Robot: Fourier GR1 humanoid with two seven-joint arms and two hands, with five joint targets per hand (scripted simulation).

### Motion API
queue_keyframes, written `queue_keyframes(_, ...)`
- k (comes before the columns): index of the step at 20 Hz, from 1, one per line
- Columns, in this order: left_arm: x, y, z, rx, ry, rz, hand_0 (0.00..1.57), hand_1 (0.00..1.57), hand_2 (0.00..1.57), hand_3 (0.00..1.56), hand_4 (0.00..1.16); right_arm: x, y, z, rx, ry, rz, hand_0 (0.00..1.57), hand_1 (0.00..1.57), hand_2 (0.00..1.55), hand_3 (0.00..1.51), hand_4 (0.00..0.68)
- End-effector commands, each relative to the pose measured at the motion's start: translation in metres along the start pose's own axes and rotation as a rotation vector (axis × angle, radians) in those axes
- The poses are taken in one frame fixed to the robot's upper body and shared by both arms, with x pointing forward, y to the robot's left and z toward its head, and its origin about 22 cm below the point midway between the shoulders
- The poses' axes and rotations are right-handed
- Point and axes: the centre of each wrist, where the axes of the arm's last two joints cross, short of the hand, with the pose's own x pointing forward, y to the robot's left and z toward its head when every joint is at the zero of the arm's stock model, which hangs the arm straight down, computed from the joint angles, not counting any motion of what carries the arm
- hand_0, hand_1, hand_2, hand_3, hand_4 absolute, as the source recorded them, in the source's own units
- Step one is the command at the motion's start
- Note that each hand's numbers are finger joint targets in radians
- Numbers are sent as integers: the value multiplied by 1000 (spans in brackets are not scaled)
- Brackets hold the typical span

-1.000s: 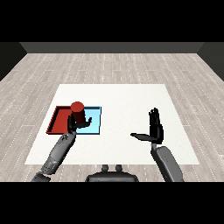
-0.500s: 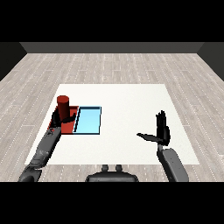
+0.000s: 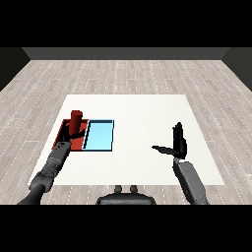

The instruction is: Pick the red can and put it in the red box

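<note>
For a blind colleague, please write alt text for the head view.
The left hand holds the upright red can over the red tray, beside the light blue tray on the white table. The right hand is open, apart.

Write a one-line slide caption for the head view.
Left hand holds the red can upright over the red tray, beside the light blue tray; right hand open.

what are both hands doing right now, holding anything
Left hand: shut on the red can, over the red tray.
Right hand: open, holding nothing.
</note>
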Motion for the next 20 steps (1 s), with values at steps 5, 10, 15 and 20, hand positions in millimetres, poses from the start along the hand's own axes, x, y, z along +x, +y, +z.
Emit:
queue_keyframes(5,-27,-7,9,-8,258,-106,828,828,805,494,795,-24,-1,-15,-18,11,11,0,0,0,0,0)
queue_keyframes(10,-44,18,6,63,392,-29,1285,1285,1170,0,698,-31,15,-9,-20,-4,-11,0,0,0,0,0)
queue_keyframes(15,-59,40,6,-90,415,-61,0,0,0,0,0,-27,-5,-14,-25,-24,-21,0,0,0,0,0)
queue_keyframes(20,-24,19,-4,-46,360,-94,0,0,0,0,0,-16,-2,-15,-18,-24,-42,0,0,0,0,0)
